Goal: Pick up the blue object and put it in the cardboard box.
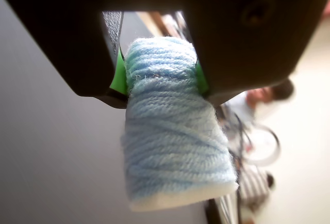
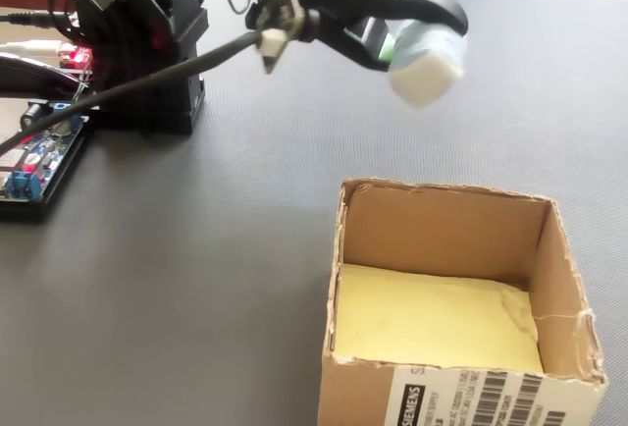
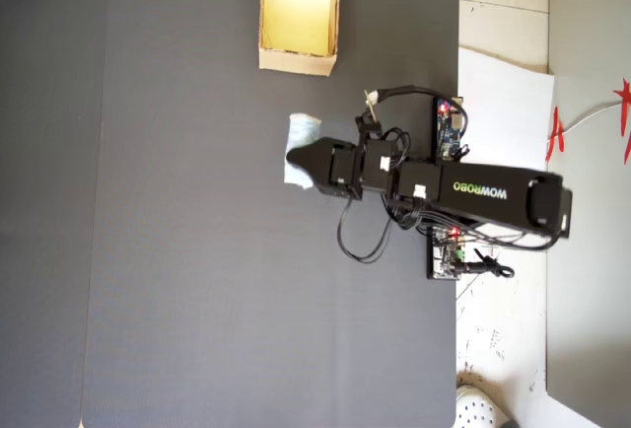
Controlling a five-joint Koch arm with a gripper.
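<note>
Dark grey counter lying bare around your arm, your gripper pinching the blue object aloft, its long axis sticking out past the fingertips, the cardboard box sitting apart, open-topped, near the counter's edge.

Your arm is black plastic, with "WOWROBO" in yellow-green letters along 1 link. Loose black cables loop beside it. The gripper has green pads inside black jaws and recessed screw holes.
</note>
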